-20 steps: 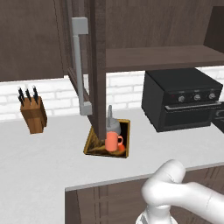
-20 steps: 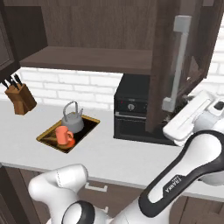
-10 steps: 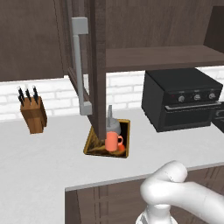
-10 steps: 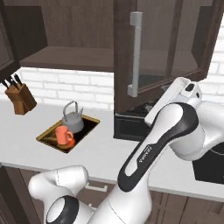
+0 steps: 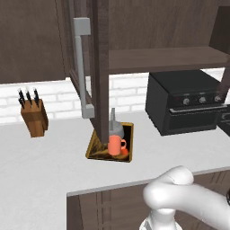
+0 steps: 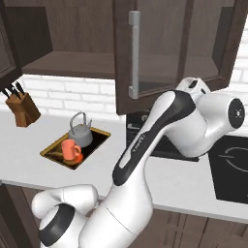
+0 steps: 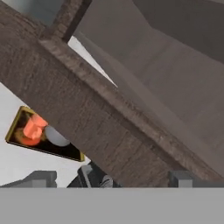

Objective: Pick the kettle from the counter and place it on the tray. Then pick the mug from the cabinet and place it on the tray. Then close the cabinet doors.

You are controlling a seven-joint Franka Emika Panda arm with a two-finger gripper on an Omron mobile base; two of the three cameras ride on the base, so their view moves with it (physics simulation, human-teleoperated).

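From my left base camera the swung-out cabinet door [image 5: 99,67] stands edge-on right in front of the tray [image 5: 95,150], cutting off its back left corner and part of the kettle [image 5: 116,127]; I can make out only a sliver of grey body and the handle above the orange mug [image 5: 116,145]. My right base camera gives what that one hides: the whole tray [image 6: 53,151] sits on the counter [image 6: 29,140] with the kettle [image 6: 80,133] at its back and the mug [image 6: 70,149] in front, both inside the rim. There the arm bends up in front of another door [image 6: 145,53], and the hand end is partly hidden behind the arm itself, so I cannot see the fingers from the base. On the hand camera a thick wooden door frame [image 7: 100,131] crosses the picture diagonally, very close; below it I glimpse the tray [image 7: 13,131] with the mug [image 7: 33,127] and a blurred bit of kettle [image 7: 56,136]. The gripper [image 7: 111,179] stands spread wide, pinching nothing, with both finger tips visible at the bottom. The knife block [image 5: 34,117] sits well apart to the left.
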